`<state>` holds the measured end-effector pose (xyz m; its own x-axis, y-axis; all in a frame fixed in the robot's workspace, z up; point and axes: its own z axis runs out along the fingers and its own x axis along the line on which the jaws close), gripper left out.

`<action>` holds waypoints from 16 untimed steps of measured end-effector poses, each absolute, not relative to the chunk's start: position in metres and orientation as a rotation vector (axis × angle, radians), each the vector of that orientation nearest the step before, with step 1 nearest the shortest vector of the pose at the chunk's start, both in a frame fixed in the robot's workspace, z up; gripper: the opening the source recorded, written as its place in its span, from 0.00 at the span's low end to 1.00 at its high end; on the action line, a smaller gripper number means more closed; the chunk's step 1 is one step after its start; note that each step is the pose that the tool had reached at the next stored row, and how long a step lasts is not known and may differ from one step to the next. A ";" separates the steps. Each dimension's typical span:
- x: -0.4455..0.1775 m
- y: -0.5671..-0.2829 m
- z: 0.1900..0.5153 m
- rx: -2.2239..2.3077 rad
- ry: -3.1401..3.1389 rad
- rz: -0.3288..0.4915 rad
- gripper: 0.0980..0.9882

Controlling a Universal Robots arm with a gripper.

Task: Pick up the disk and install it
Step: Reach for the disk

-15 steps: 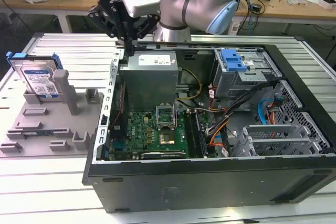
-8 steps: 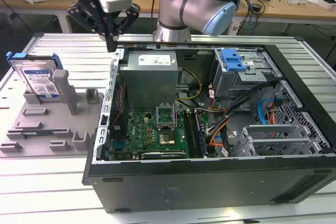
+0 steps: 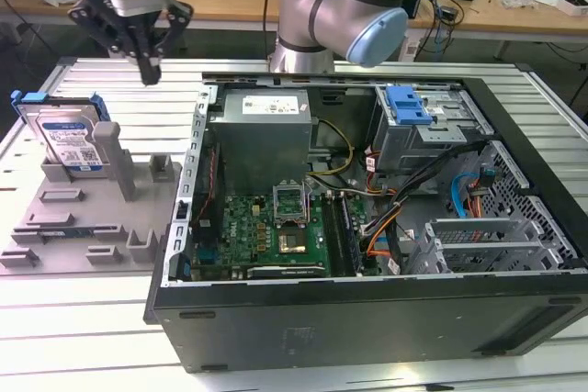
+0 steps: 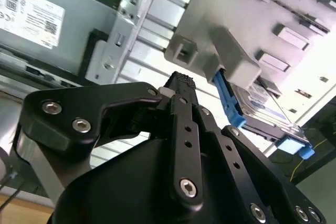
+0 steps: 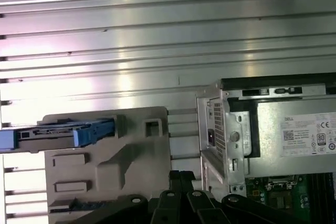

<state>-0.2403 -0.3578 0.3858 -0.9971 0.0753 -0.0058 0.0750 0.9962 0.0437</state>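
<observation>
Nearest you in the exterior view, the open computer case lies on its side on the slatted metal counter. Its green motherboard faces up, and the grey power-supply box sits at the far end of the case.

On the exterior view's left of the case sits a grey plastic holder. The disk stands at the holder's far left corner, tilted on its edge in its blue carrier. Its labelled face is turned toward the exterior camera and it leans beside a grey post.

Your tool hangs in the air farther back, above the disk and toward the exterior view's right of it. It is clear of the disk and touches nothing. Its fingers are pressed together with nothing between them, as both wrist views show. Both wrist views also show the disk edge-on in the holder, apart from the fingertips.

Farthest back, the arm rises behind the case.
</observation>
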 end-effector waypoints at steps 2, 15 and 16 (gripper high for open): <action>-0.252 -0.356 0.385 0.118 3.132 0.068 0.01; -0.310 -0.339 0.382 0.119 3.150 0.068 0.01; -0.316 -0.337 0.381 0.119 3.153 0.068 0.01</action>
